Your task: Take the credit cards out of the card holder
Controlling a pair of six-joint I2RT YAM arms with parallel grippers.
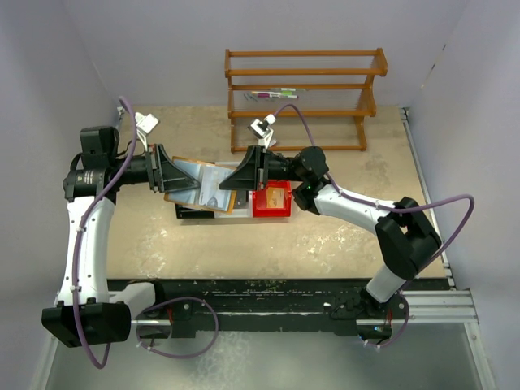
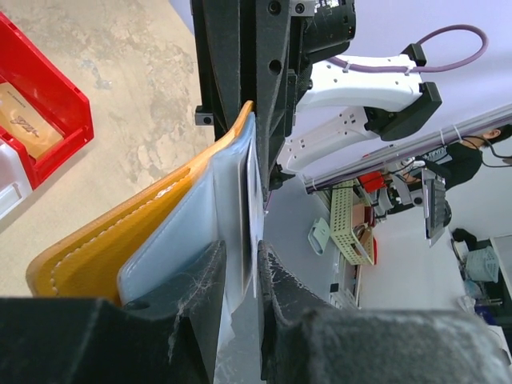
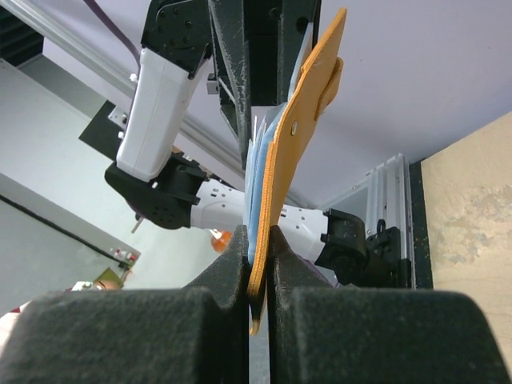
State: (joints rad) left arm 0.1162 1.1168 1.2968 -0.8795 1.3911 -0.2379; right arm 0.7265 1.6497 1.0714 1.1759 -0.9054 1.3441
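Now the card holder [image 1: 199,183] hangs above the bench's [image 1: 244,244] middle, its long axis running between your arms. Your right end effector [image 3: 256,264] is clamped on its tan edge. Your left end effector [image 2: 240,288] pinches the pale inner layers opposite, so the credit cards [image 2: 254,192] likely draw out leftward.

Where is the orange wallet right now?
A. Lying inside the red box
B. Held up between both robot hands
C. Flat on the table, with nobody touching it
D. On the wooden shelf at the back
B: the right gripper is pinched shut on the orange edge of the card holder, and the left gripper clamps its pale blue inside, so it hangs in the air between them.
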